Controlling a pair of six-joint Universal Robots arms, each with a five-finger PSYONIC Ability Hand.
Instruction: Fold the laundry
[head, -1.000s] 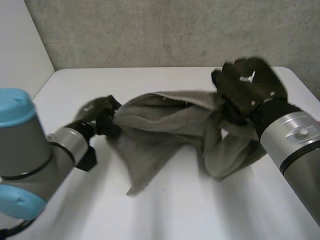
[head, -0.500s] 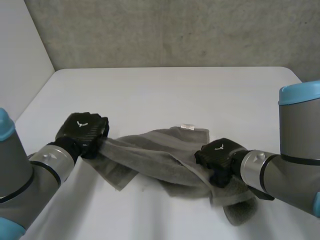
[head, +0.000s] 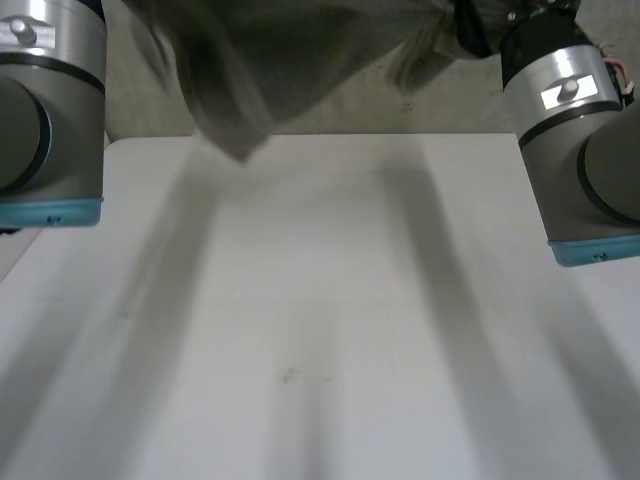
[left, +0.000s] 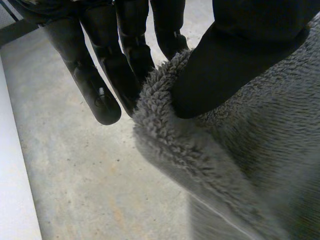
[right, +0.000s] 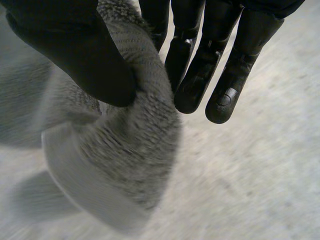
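Grey fleecy terry towel (head: 262, 70): soft, limp, light, likely sags wherever unsupported. Best held at corners or hem and kept taut. Thick looped pile, hemmed edge. Hangs across top of frame, clear of white table (head: 320, 340). Left hand (left: 240, 60): thumb pinches towel edge against fingers. Right hand (right: 65, 50): same pinch on bunched edge.

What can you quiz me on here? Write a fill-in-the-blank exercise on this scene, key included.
1. The towel hangs ___ the table, clear of it.
2. The left robot hand pinches the towel between its fingers and its ___.
3. The right robot hand is ___ on the towel.
Missing words: above; thumb; shut.
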